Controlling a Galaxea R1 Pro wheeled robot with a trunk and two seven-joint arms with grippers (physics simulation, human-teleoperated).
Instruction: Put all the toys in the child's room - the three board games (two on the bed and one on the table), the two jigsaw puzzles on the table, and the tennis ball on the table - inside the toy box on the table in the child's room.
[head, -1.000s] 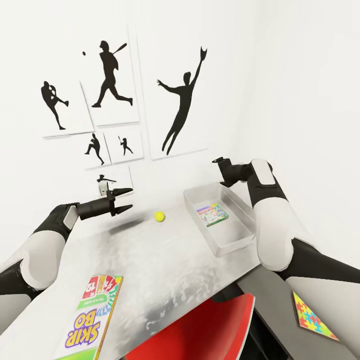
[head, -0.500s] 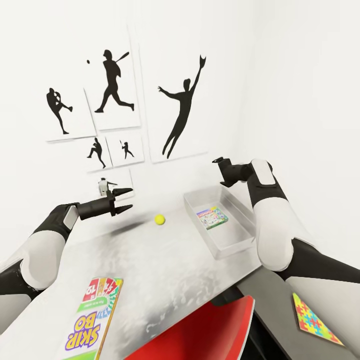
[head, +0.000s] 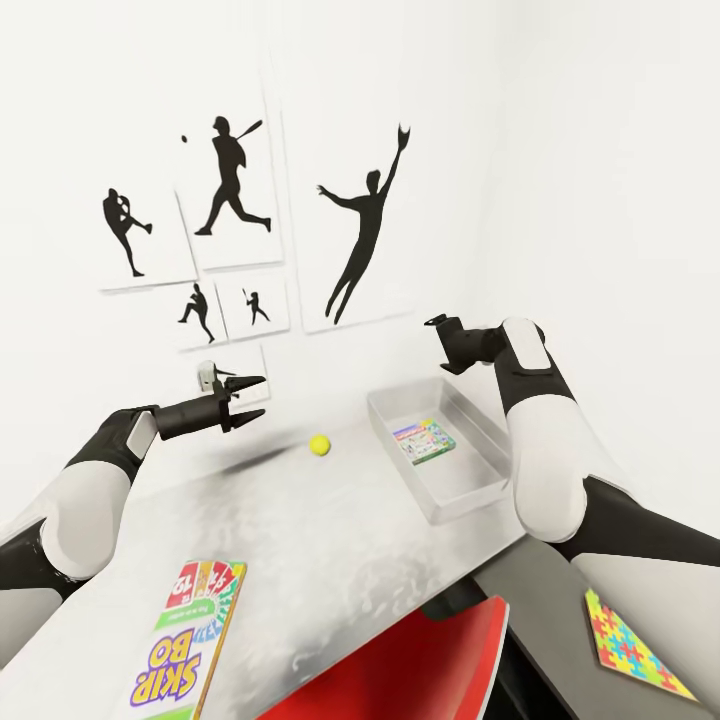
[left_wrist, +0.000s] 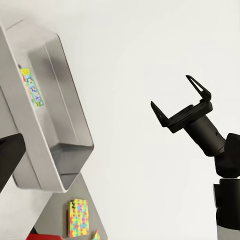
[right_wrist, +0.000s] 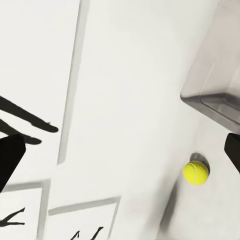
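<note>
On the pale table (head: 330, 530), the tennis ball (head: 319, 445) lies between my two arms. The grey toy box (head: 474, 487) stands to its right with one board game (head: 424, 441) flat inside. A second board game (head: 185, 650), marked SKIP BO, lies at the table's near left edge. A jigsaw puzzle (head: 635, 645) rests on the lower dark top at the right. My left gripper (head: 258, 395) hovers open to the left of the ball. My right gripper (head: 440, 330) is raised behind the toy box and is open, as the left wrist view shows (left_wrist: 180, 97). Both are empty.
A red chair (head: 400, 660) is tucked under the table's near edge. The white wall with baseball-player silhouettes (head: 365, 235) stands close behind the table. A small white part (head: 205, 377) sits on my left gripper.
The whole picture has shifted a little, so the camera has moved. Both arms keep their poses and both grippers stay open.
</note>
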